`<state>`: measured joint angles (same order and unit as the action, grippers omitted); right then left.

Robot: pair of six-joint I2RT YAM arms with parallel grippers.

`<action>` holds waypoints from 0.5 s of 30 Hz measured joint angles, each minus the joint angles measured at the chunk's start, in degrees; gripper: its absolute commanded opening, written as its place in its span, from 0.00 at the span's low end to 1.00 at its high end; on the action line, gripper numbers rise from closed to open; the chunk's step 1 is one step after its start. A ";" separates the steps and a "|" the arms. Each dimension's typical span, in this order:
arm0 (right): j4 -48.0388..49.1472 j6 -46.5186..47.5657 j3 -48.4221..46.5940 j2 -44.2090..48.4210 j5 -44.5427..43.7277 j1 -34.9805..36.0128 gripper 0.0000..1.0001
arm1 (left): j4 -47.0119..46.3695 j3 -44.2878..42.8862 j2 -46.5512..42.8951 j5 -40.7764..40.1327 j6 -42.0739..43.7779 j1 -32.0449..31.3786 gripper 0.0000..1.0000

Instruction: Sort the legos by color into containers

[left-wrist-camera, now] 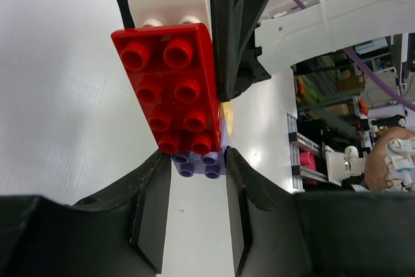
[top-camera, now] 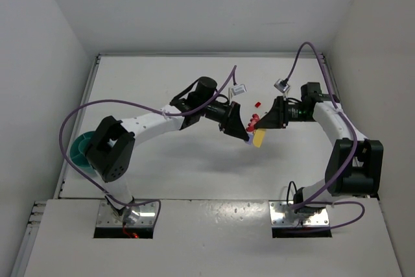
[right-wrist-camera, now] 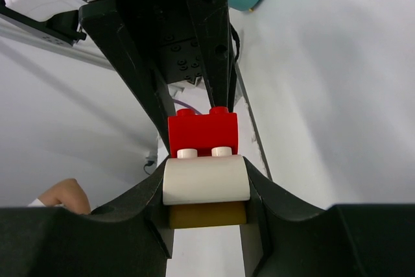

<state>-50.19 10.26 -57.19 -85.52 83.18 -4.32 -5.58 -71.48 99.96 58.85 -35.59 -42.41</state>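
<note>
Plastic, hard and light, the red brick (left-wrist-camera: 172, 85) seems slippery: left fingers (left-wrist-camera: 150, 209) clamp the purple brick (left-wrist-camera: 198, 163), right fingers (right-wrist-camera: 146, 212) clamp the white brick (right-wrist-camera: 206, 180); better grip flat sides.

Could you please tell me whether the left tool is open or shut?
Shut on the purple brick: in the left wrist view, the left tool presses against both its sides, below the red brick.
</note>
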 measured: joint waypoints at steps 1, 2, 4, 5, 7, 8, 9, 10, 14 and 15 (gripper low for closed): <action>0.66 -0.42 0.28 0.04 0.04 0.00 0.00 | 0.02 0.13 0.00 -0.11 0.24 0.02 0.13; 1.20 -0.79 0.55 0.07 0.00 -0.02 0.00 | -0.04 0.37 0.00 -0.20 0.44 0.07 0.13; 2.73 -1.90 1.36 0.09 0.00 -0.04 0.00 | -0.28 1.01 -0.11 -0.39 0.63 0.50 0.12; 3.78 -2.64 1.88 0.13 0.00 -0.02 0.00 | -0.50 1.33 -0.24 -0.66 0.79 0.76 0.10; 5.86 -4.87 3.13 0.48 0.02 -0.15 0.00 | -0.09 2.91 -1.44 -0.39 1.42 1.86 0.08; 6.86 -5.81 3.61 0.66 0.00 -0.28 0.00 | 0.13 3.65 -2.10 -0.35 1.79 2.54 0.08; 7.93 -6.84 4.00 0.83 0.04 -0.44 0.00 | 0.24 4.35 -2.78 -0.33 2.03 3.37 0.08; 9.05 -7.89 4.22 0.92 0.02 -0.46 0.00 | 0.33 4.94 -3.52 -0.24 2.27 4.55 0.06; 11.28 -9.90 4.68 1.44 0.02 -0.52 0.00 | 0.79 6.43 -6.21 -0.33 3.17 9.33 0.06; 11.58 -10.21 4.68 1.53 0.02 -0.52 0.00 | 1.29 6.67 -6.84 -0.39 3.65 10.32 0.06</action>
<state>-38.61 0.05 -52.51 -83.99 83.20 -4.84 -4.29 -64.82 93.12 58.46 -31.94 -32.10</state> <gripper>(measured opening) 0.374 0.396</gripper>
